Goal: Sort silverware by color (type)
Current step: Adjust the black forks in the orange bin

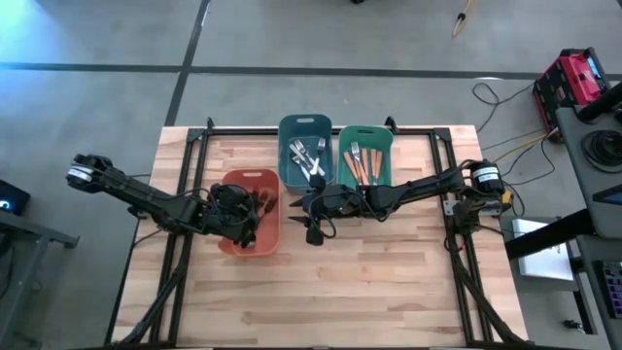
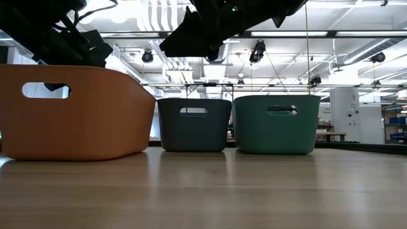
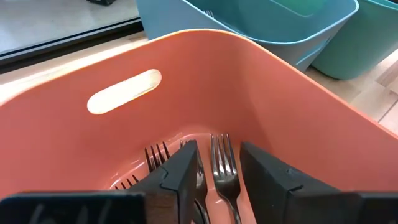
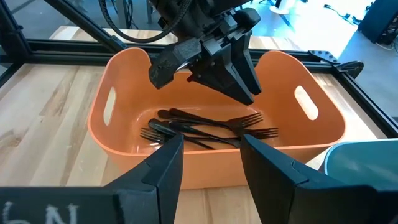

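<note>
I'm at the drop-off end of a sorting pass, as I judge it. My left gripper [image 4: 239, 78] hangs inside the salmon bin [image 1: 270, 226], tips pointing down at the pile. In the left wrist view its fingers [image 3: 180, 180] stand apart with nothing between them, only forks on the bin floor showing through the gap. My right gripper [image 1: 313, 231] hovers over bare table [image 1: 389, 282] just beside the salmon bin, fingers spread and empty, facing that bin.

The silverware lies in three groups. The dark forks [image 4: 205, 130] lie in a loose, crossed heap on the salmon bin's floor, tines mostly toward one end. The silver pieces [image 1: 308, 156] sit in the blue bin [image 1: 288, 146], tangled together. The orange-handled pieces [image 1: 360, 165] sit in the green bin [image 1: 385, 146], handles roughly side by side. The blue and green bins touch each other at the back of the table; the salmon bin stands apart, nearer the front and toward my left arm.

I see no utensil loose on the table, so the sort looks finished or close to it; I can't rule out a stray piece hidden under the arms.

Next I'd lift the left gripper straight up clear of the salmon rim without brushing the wall, then draw both arms back and check the tabletop for leftovers
</note>
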Controlling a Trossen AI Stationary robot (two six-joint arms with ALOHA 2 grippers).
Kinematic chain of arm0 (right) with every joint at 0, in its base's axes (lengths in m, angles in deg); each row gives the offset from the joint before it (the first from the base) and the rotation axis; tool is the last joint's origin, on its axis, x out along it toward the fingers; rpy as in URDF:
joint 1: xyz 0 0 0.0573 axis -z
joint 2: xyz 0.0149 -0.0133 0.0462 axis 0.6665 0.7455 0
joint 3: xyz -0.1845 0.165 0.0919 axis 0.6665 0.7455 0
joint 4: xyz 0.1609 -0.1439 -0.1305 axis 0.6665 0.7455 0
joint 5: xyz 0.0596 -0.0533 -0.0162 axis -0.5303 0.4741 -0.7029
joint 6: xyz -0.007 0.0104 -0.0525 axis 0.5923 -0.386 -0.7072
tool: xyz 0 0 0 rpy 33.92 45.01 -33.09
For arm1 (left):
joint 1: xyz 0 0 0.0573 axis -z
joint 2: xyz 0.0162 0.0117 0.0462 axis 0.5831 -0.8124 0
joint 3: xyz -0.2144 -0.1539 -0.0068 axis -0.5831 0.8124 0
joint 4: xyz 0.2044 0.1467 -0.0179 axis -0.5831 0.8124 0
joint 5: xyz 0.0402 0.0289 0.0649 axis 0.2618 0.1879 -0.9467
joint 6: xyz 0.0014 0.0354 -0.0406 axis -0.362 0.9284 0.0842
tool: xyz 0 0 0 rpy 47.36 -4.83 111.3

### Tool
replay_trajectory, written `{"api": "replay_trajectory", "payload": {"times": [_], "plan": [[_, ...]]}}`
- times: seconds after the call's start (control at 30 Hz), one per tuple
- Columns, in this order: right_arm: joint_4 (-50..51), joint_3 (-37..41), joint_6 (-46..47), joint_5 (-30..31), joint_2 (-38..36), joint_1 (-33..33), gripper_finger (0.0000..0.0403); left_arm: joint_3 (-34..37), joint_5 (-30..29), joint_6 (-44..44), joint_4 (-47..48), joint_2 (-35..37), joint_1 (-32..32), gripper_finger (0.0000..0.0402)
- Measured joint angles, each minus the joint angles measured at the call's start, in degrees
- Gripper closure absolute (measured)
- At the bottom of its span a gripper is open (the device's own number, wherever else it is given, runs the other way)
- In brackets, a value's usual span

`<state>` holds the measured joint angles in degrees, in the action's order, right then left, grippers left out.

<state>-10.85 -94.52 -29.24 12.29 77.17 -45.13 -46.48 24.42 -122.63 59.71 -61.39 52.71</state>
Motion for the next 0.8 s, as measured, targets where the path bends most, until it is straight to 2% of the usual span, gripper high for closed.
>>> {"api": "replay_trajectory", "payload": {"times": [0.2,0.33,0.43,0.67,0.8], "plan": [[0.07,0.00,-0.01,0.00,0.02,0.00,0.0250,-1.18,2.19,1.28,0.30,0.00,0.00,0.0296],[0.31,0.00,-0.09,0.01,0.02,0.00,0.0250,-4.00,3.19,5.92,0.31,0.00,0.00,0.0316],[1.24,0.00,-0.07,0.01,0.02,0.00,0.0250,-6.35,4.59,11.63,0.52,0.00,-0.28,0.0335],[5.29,0.00,-0.10,-0.01,-2.11,0.00,0.0250,-10.62,14.67,27.36,2.52,0.00,-3.85,0.0394],[9.80,0.00,-0.04,-0.01,-4.38,0.00,0.0250,-10.99,18.69,39.04,4.73,0.00,-5.64,0.0396]]}}
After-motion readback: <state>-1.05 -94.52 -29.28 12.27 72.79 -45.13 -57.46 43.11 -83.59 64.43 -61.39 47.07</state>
